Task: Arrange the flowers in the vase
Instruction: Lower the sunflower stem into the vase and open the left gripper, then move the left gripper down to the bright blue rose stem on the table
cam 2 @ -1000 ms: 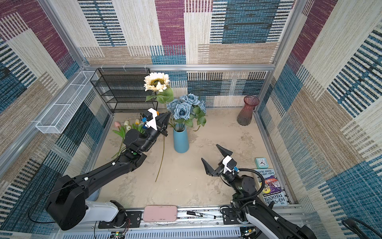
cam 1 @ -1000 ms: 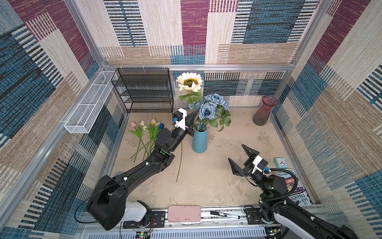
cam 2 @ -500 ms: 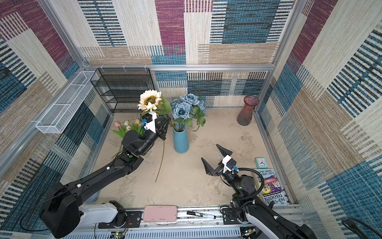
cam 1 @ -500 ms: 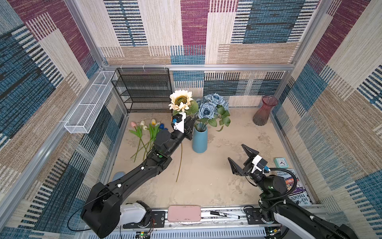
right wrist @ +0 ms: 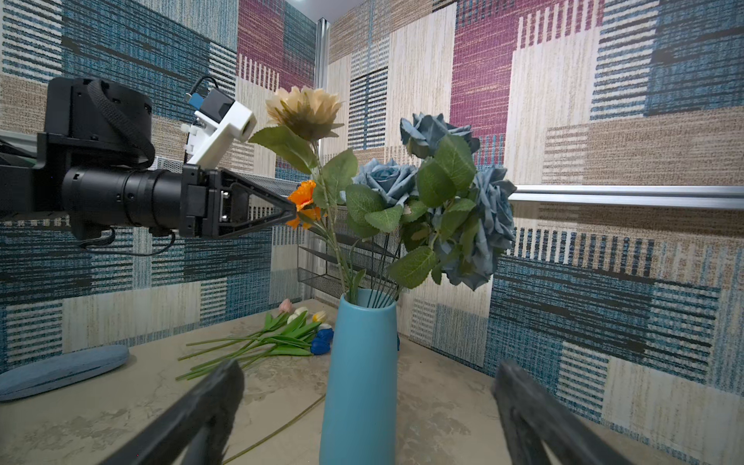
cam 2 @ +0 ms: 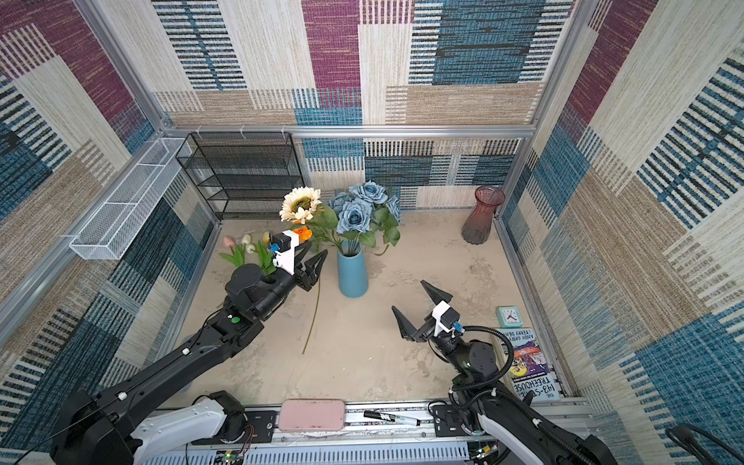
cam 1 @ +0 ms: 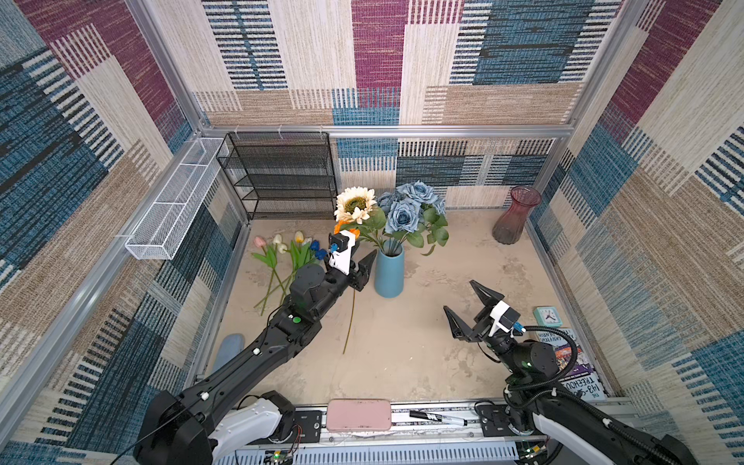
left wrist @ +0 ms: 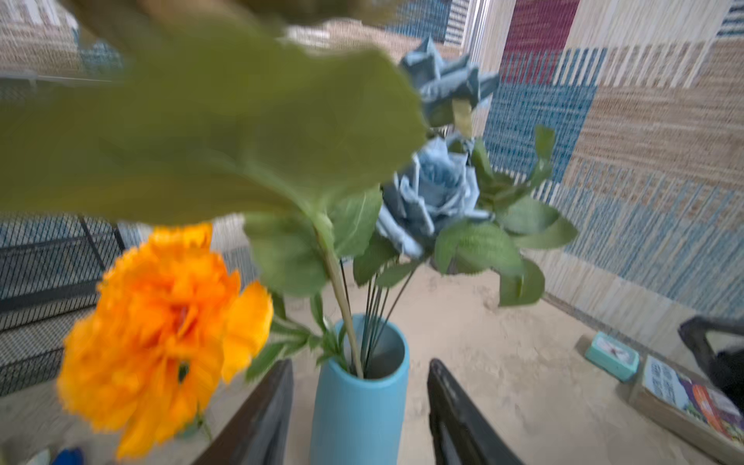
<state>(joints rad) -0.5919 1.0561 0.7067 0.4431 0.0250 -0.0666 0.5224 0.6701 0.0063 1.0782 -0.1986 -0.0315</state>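
The sunflower (cam 1: 355, 204) sits in the blue vase (cam 1: 389, 277) beside the roses (cam 1: 404, 215), so the left gripper (cam 1: 362, 261) at its nine o'clock is open and empty; the right gripper (cam 1: 459, 296) waits wide open, empty too.

Sunflower (cam 1: 355, 203) lowered into vase (cam 1: 389, 277); left end effector (cam 1: 364, 261) opened, released it.

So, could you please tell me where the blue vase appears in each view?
Top view: blue vase near the centre.
Top view: vase near the centre.
Left wrist: vase between the left fingers.
Right wrist: vase between the right fingers.
Shared landmark: blue roses in it.
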